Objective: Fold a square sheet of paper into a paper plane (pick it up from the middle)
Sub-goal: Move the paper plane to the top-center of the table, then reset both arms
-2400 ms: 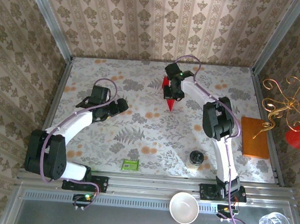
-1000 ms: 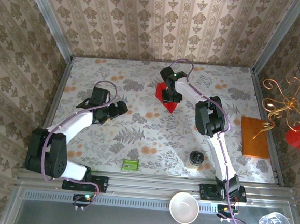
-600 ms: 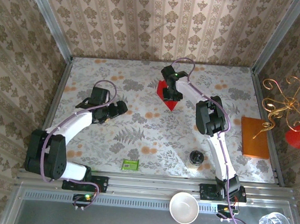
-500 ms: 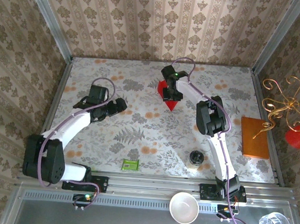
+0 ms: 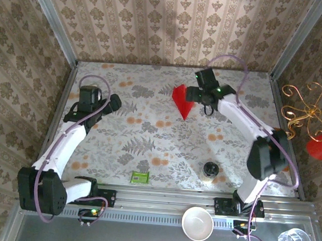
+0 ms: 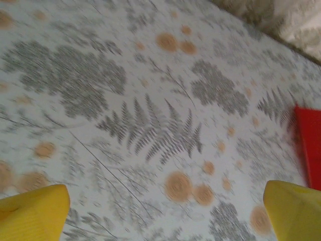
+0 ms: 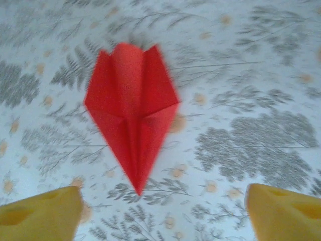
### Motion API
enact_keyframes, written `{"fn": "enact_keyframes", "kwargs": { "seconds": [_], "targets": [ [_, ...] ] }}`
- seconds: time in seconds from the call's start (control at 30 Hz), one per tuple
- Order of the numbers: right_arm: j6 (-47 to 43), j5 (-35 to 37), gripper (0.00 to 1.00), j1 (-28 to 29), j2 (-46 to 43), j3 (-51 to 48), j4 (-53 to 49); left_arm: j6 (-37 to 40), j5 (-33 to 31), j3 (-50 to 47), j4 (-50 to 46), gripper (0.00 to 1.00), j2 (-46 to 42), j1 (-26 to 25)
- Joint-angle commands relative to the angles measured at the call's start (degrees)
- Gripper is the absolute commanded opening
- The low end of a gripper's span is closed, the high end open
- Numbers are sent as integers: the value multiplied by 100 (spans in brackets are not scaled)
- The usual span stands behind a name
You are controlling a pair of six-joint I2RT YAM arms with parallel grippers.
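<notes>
**Top view:** the thin, bright red paper dart (image 5: pixel 182 100) lies on the floral-patterned desk (image 5: pixel 148 142), far of centre, with its nose pointing to the near edge. The right tool (image 5: pixel 193 93) sits just beside its right flank, jaws apart and empty. The left tool (image 5: pixel 113 102) is well apart to the left, also open. A second ago the right tool was on the paper; it has since let go and swung off to the right, and the left arm has drawn back.

**Left wrist:** the left tool (image 6: pixel 160 216) shows yellow pads (image 6: pixel 32 211) spread wide over bare desk. A red edge (image 6: pixel 308 145) shows at the right border.

**Right wrist:** the dart (image 7: pixel 131 108) lies free ahead of the right tool (image 7: pixel 163 213). It looks feather-light and limp, likely to slide or spring open. The raised centre crease at mid-body seems the best place to pinch it, not the nose.
</notes>
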Motion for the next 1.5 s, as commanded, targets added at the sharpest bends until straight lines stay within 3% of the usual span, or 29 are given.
{"fn": "enact_keyframes", "kwargs": {
  "seconds": [0.0,0.23,0.37,0.53,0.77,0.9,0.97,1.3,1.47],
  "targets": [
    [64,983,100,-208,-686,-1200,1089,419,-777,-367,330,100,-249,162],
    [-65,2001,100,-700,-1972,-3223,2016,1119,-1559,-1126,949,100,-670,556],
    [-361,2760,100,-878,-2357,-3932,2523,1827,-1793,-1717,1829,100,-844,603],
    [-886,3253,100,-963,-2502,-4860,4089,2213,-1823,-2149,2571,100,-777,720],
    [-1174,2311,100,-1442,-1910,-5208,5080,2676,-1200,-2490,3943,100,-24,807],
    [-1637,1685,100,-1538,-1792,-5452,6167,2830,-584,-2695,5030,100,513,849],
    [-1627,1421,100,-1654,-1773,-5440,6170,2820,-384,-2743,5427,100,752,894],
    [-1774,299,100,-2047,-1279,-5901,7747,2930,711,-2825,6470,100,1570,1321],
    [-1886,-50,100,-2065,-1129,-5746,7605,3104,1040,-2655,6502,100,1873,1294]
  ]
}}
